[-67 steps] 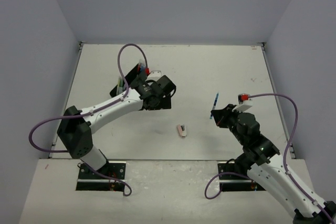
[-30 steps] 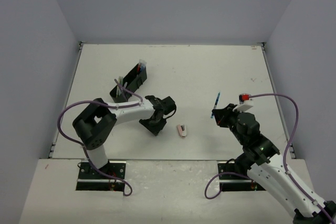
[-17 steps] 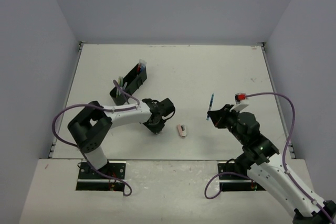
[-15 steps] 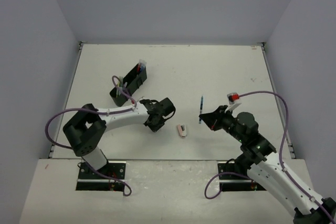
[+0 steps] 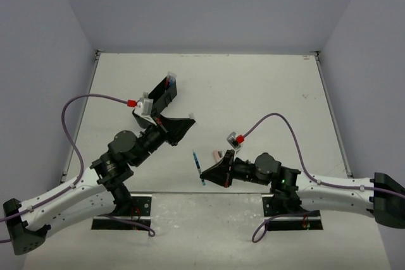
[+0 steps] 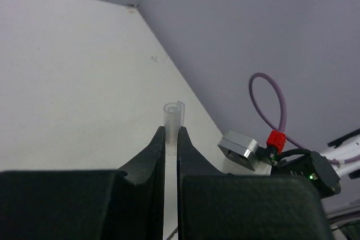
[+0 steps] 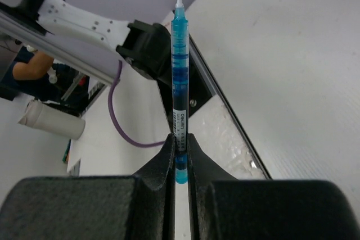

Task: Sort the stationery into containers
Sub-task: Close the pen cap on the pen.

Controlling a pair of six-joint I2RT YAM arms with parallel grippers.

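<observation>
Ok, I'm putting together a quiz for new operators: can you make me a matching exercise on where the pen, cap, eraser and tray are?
1 blue pen
2 clear cap
3 eraser
4 black tray

A lying loose on the table
B in the left gripper
C standing on the table's left half
D in the right gripper

Pairs: 1-D, 2-B, 3-A, 4-C

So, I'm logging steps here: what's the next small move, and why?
Probably ease the right gripper so that the blue pen points at the clear cap in the left gripper. The pen's tip is bare, each gripper is shut on its piece, and the two are apart.
</observation>
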